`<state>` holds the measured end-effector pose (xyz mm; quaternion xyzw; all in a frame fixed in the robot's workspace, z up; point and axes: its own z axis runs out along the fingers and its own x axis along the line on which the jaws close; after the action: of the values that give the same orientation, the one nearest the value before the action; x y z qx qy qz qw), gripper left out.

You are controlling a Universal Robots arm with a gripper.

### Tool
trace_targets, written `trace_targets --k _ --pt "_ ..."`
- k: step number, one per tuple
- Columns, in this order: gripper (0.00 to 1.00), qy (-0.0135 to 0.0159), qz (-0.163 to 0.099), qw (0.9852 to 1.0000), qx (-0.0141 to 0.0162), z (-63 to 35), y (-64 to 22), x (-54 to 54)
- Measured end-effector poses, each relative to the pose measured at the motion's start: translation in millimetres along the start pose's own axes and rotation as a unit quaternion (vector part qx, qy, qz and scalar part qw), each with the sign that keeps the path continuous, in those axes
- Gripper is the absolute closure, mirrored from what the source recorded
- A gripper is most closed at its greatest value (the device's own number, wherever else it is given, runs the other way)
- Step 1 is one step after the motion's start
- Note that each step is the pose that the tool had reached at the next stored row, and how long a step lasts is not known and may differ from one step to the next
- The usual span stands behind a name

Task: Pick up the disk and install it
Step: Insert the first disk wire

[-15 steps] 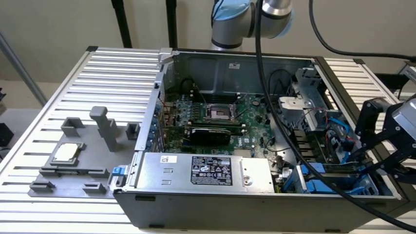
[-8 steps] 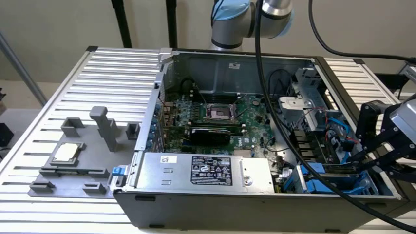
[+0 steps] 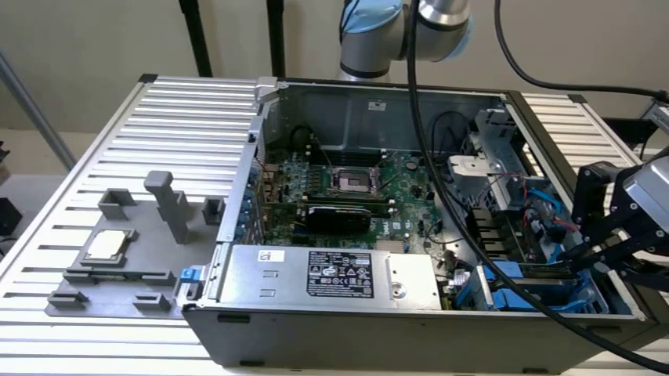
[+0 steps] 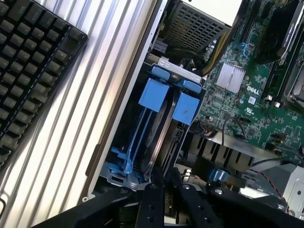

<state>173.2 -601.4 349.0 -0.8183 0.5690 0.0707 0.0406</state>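
Note:
The disk point(image 4: 159, 137) stands on edge in the drive bay at the case's corner, flanked by blue carrier frame tabs point(image 4: 153, 95). In the exterior view the disk point(image 3: 546, 272) shows as a dark strip in the blue bay at the case's lower right. My gripper point(image 4: 166, 190) reaches down into that bay. Its black fingers point(image 4: 151, 204) are drawn close together, with the disk's near edge between them. In the exterior view my gripper point(image 3: 573, 257) comes in from the right over the case wall.
The open computer case point(image 3: 240, 235) holds a green motherboard point(image 3: 356, 188), a grey power supply point(image 3: 324, 274) and loose cables point(image 3: 544, 219) beside the bay. A grey fixture with a square chip point(image 3: 105, 247) sits at the exterior view's left. A black keyboard point(image 4: 33, 61) lies outside the case.

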Motion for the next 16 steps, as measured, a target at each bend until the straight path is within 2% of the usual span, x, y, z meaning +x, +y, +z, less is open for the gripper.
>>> trace_targets --k 6,8,11,16 --pt "0.84 0.0 0.001 1.0 0.0003 1.4 20.3 -7.4" --pt "0.84 -0.0001 0.007 1.0 0.0011 2.1 22.1 -7.9" --pt "0.84 0.0002 0.025 0.9997 0.0039 2.8 22.1 -7.9" --pt "0.84 0.0005 0.062 0.998 0.0097 5.0 22.1 -7.5"
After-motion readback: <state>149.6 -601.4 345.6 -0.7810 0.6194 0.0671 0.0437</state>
